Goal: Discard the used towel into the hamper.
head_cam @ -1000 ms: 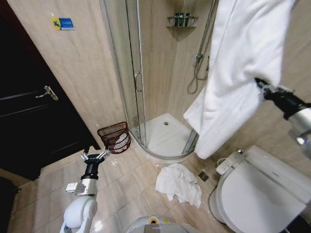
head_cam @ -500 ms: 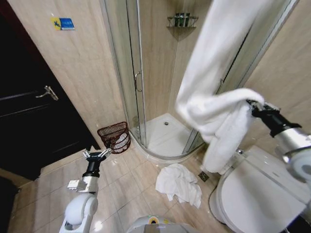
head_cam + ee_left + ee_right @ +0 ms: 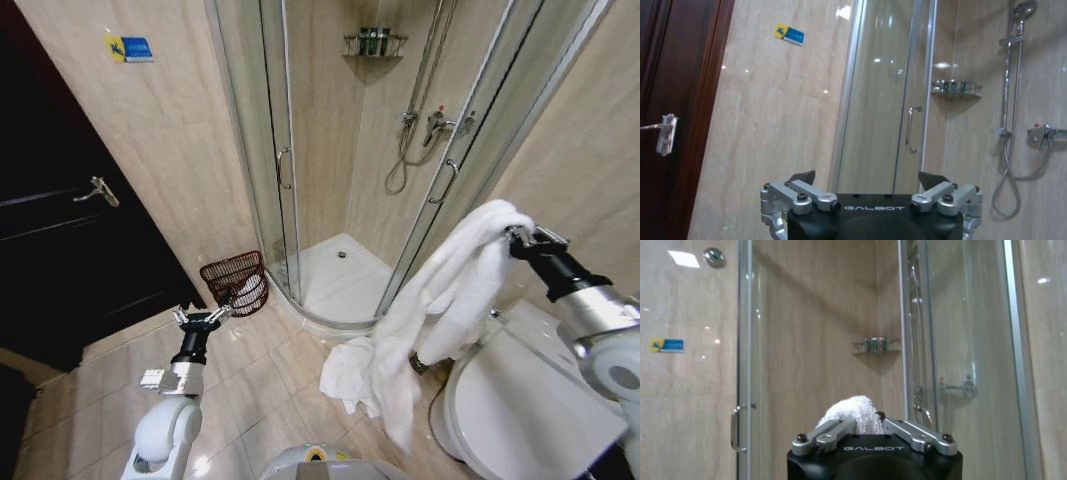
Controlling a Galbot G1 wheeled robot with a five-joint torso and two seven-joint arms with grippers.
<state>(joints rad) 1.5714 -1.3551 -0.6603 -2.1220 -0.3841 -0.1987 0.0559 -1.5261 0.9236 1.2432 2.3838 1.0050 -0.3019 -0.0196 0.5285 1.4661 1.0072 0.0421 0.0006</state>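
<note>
"GALBOT"-marked right gripper (image 3: 867, 426) on towel (image 3: 440, 300)

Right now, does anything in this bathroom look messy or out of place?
Yes. A white towel lies crumpled on the floor tiles in front of the shower, beside the toilet. A second white towel hangs from the right claw, its tail draping down to the crumpled one. The hamper by the wall stands upright.

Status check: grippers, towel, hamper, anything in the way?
Right gripper shut on white towel, its tail trailing to the floor. Left gripper open, raised at about door-handle height. Second towel on the floor tiles.
</note>
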